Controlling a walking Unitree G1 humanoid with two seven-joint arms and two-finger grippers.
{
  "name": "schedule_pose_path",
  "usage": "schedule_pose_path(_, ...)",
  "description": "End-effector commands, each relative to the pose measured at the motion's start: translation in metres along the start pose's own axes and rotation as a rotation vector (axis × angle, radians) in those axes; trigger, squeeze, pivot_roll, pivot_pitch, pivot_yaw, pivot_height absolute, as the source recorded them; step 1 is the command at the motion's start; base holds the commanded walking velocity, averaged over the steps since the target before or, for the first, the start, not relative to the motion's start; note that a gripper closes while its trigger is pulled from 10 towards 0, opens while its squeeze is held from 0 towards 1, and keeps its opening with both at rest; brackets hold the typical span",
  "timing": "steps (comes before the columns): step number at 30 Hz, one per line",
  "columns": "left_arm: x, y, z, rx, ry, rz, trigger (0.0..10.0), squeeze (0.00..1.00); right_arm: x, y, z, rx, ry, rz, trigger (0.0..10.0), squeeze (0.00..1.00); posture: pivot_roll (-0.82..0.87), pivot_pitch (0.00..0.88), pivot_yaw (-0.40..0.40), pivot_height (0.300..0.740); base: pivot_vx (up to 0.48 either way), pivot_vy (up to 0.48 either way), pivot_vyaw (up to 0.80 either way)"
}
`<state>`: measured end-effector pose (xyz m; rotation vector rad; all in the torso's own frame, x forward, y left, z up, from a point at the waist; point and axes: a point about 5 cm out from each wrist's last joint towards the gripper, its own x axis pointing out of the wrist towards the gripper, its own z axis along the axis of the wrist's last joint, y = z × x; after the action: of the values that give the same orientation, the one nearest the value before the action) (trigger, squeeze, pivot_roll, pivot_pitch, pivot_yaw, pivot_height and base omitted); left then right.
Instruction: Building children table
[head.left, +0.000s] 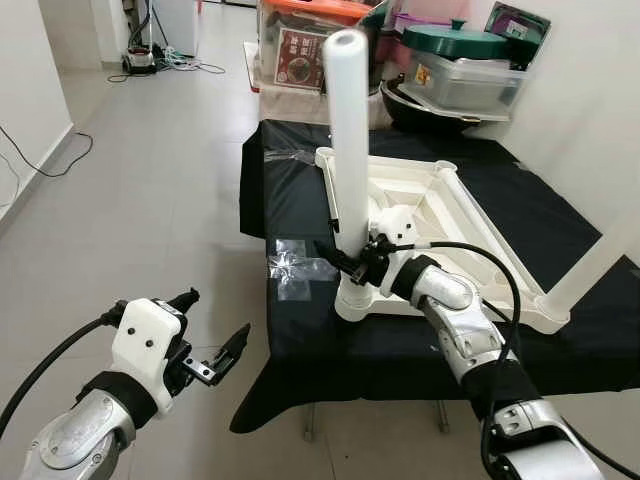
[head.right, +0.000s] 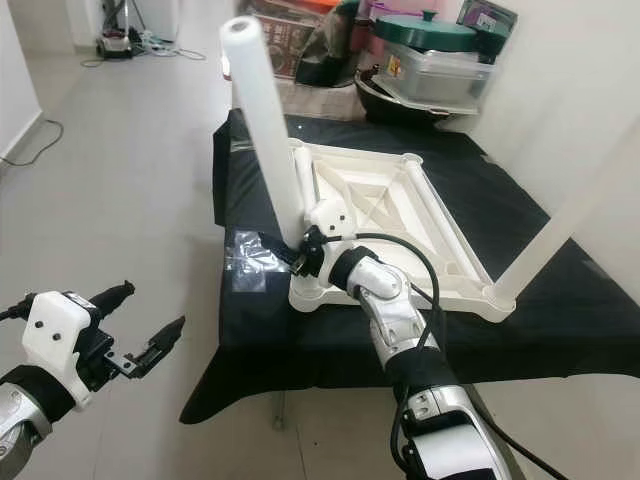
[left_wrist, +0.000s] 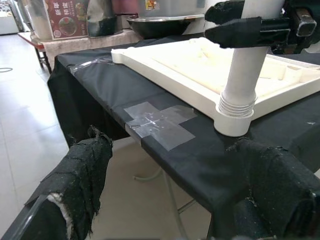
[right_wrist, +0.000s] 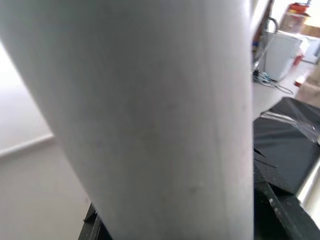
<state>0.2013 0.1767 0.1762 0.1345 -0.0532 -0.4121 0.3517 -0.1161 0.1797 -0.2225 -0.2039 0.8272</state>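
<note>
One white table leg stands upright in near-left corner socket of upturned white tabletop, on black-covered bench. R gripper clamped round leg low down, just above socket. L gripper off bench's near-left edge over floor, fingers apart, holding nothing. Clear tape patch beside socket.

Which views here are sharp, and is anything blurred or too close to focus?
Both eye views are sharp and evenly lit. In the right wrist view the table leg looms soft, too near. In the left wrist view the left gripper's fingers are fairly clear up close, and the tape patch stays crisp.
</note>
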Motion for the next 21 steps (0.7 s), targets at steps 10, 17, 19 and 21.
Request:
schedule_pose_path(10,-0.001,0.002,-0.003,-0.013,0.003,0.034,10.0,0.0,-0.002,0.012,-0.034,0.251,0.08,-0.053,0.0,0.0,0.17,0.0,-0.17,0.74,0.0,0.0,0.0)
schedule_pose_path(17,-0.002,0.002,-0.002,-0.016,0.0,0.043,10.0,0.0,-0.001,0.015,-0.032,0.259,0.067,-0.018,0.0,0.0,0.18,0.0,-0.172,0.74,0.0,0.0,0.0)
schedule_pose_path(19,-0.002,0.002,-0.002,-0.017,-0.001,0.044,10.0,0.0,0.0,0.016,-0.031,0.268,0.062,-0.008,0.0,0.0,0.18,0.0,-0.172,0.74,0.0,0.0,0.0)
schedule_pose_path(21,-0.002,0.003,-0.002,-0.022,-0.003,0.049,10.0,0.0,0.001,0.018,-0.028,0.285,0.043,0.023,0.0,0.0,0.18,0.0,-0.172,0.74,0.0,0.0,0.0)
